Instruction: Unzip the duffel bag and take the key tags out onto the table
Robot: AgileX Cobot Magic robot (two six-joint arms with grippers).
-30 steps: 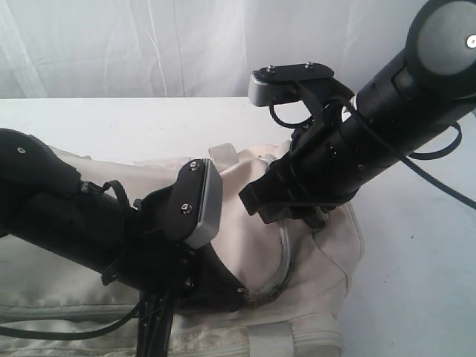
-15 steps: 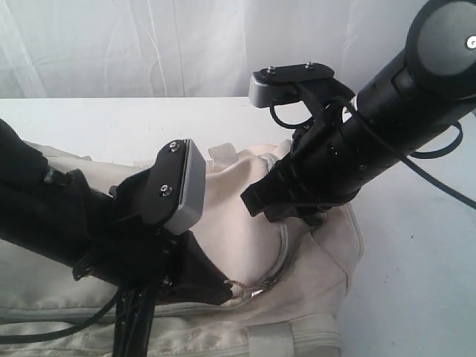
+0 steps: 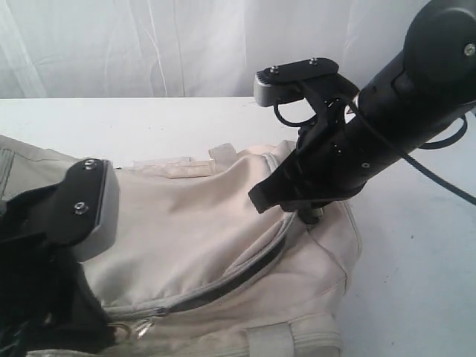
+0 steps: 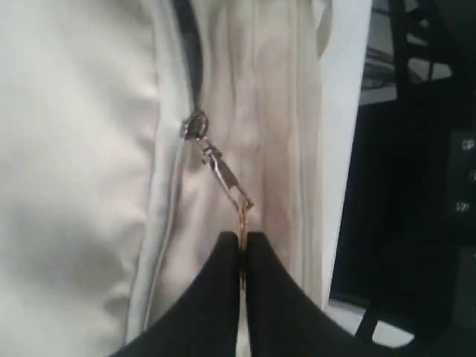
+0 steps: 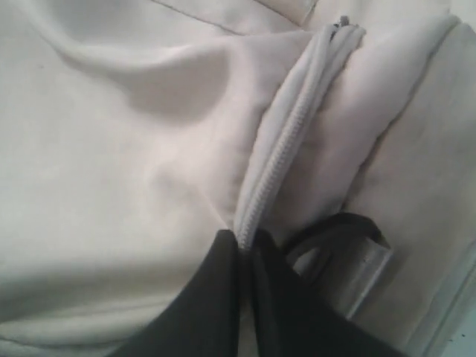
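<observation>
The cream duffel bag (image 3: 201, 223) lies across the white table (image 3: 401, 297). Its grey zipper (image 3: 245, 279) gapes in a dark slit along the near side. My left gripper (image 4: 243, 239) is shut on the metal zipper pull (image 4: 223, 175), drawn toward the bag's left end, where the pull (image 3: 137, 327) glints by the arm. My right gripper (image 5: 245, 242) is shut on the zipper's end fold (image 5: 286, 160) at the bag's right end, next to a black D-ring (image 5: 338, 234). The key tags are hidden.
A shiny cream strap (image 3: 294, 338) crosses the bag's near side. The table's front edge (image 4: 346, 149) runs close beside the bag in the left wrist view. White curtain hangs behind the table.
My left gripper has pulled the zipper pull far to the left, opening a long dark slit along the bag. The right gripper has held its place at the right end.
</observation>
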